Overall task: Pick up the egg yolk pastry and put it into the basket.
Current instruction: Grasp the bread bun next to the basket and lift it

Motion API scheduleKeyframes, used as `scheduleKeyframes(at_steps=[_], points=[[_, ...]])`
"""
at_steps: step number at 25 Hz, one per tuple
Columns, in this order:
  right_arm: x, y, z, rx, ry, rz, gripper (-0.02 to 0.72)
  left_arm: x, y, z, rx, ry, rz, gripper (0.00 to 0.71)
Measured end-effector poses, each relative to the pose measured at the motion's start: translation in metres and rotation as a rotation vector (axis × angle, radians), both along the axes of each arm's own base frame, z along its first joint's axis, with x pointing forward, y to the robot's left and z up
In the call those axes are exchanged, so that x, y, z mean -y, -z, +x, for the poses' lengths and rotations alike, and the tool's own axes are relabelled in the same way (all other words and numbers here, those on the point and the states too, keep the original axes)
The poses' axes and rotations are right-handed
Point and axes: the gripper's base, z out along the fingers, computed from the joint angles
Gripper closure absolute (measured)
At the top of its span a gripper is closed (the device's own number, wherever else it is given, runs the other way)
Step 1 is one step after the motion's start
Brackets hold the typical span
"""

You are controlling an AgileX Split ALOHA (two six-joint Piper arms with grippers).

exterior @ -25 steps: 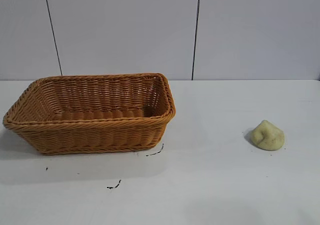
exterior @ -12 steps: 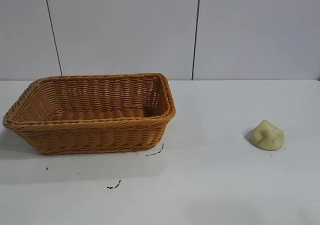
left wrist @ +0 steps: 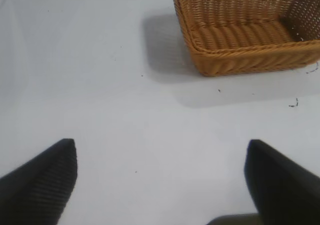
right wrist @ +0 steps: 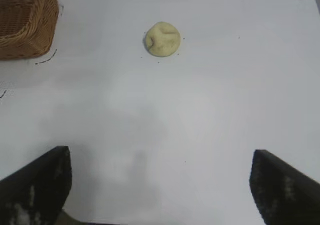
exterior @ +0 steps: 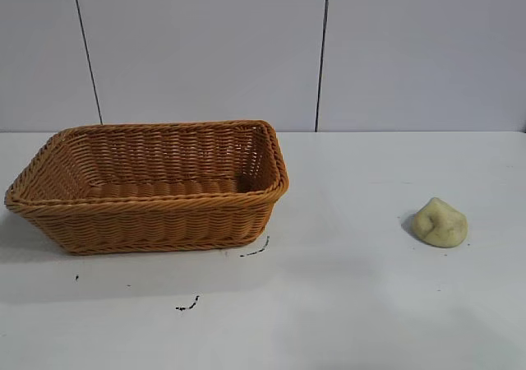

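White surface [exterior: 353, 304]: right claw [right wrist: 160, 185] spread, well short of egg yolk pastry [right wrist: 162, 39]; centre over it before descending.

**Both grippers spread wide, holding nothing**

The right gripper [right wrist: 160, 185] points downward at a slant, its two dark fingers [right wrist: 35, 185] far apart and empty. The left gripper [left wrist: 160, 182] is angled down likewise, fingers [left wrist: 40, 182] wide apart, nothing between them.
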Motion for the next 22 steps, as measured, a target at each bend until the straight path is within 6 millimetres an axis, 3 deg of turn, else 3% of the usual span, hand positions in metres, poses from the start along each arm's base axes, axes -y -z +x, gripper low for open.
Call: scheduleKeyframes(at_steps=[5,9,15,22], points=[[0.0,-0.02,0.064,-0.159,-0.029,-0.007,0.008,0.0,0.0,0.0,0.0,0.0,0.0,0.017],[0.001,-0.02,0.119,-0.305,-0.047,-0.01,0.008,0.0,0.0,0.0,0.0,0.0,0.0,0.017],[0.003,-0.007,0.193,-0.425,-0.088,-0.04,0.008,0.0,0.0,0.0,0.0,0.0,0.0,0.017],[0.005,0.033,0.259,-0.534,-0.117,-0.056,0.008,0.0,0.0,0.0,0.0,0.0,0.0,0.017]])
